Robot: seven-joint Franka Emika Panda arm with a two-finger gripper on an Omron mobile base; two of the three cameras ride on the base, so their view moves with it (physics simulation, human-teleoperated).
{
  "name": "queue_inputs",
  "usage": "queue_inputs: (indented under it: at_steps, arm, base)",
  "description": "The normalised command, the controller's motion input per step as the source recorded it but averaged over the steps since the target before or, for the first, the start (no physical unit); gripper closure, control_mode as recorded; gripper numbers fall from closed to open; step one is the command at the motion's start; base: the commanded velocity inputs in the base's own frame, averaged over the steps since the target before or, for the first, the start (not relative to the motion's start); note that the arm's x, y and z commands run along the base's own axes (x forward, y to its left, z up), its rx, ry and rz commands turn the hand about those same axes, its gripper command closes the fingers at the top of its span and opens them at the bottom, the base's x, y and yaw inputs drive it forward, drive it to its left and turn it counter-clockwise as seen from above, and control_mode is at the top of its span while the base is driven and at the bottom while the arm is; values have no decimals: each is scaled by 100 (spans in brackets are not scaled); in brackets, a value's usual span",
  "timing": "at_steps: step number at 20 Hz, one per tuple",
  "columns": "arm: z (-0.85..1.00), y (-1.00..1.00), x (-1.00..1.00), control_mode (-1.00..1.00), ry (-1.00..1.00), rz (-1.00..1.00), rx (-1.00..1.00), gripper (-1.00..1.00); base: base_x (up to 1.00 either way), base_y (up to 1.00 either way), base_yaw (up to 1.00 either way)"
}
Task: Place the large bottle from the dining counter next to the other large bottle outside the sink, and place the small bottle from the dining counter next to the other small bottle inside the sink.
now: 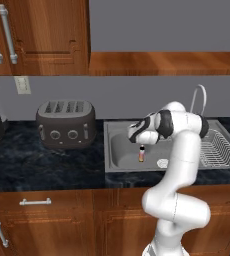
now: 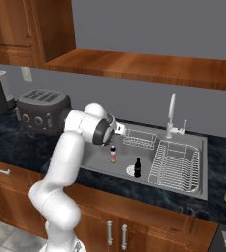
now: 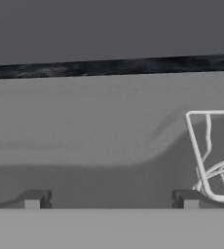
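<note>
Sink (image 2: 193,189): 2 small bottles inside, pink one (image 2: 113,154) apart from dark one (image 2: 137,168), not yet paired as tasked. Gripper (image 3: 111,198) above, jaws wide, holding nothing.

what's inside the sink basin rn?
In the sink: a small pink-orange bottle upright, a small dark bottle by the drain, apart, and a wire rack. The arm covers part of the basin's left side.
</note>
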Motion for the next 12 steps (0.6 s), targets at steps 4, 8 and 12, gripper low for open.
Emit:
queue_inputs:
  at_steps: [4, 8, 12]
  arm:
    - [35, 4, -41, -100, 0, 0, 0, -100]
    - [29, 6, -77, -100, 0, 0, 0, -100]
    - [25, 4, -80, -100, 0, 1, 0, -100]
  base:
    - [0, 0, 0]
    - [0, 0, 0]
    - [0, 0, 0]
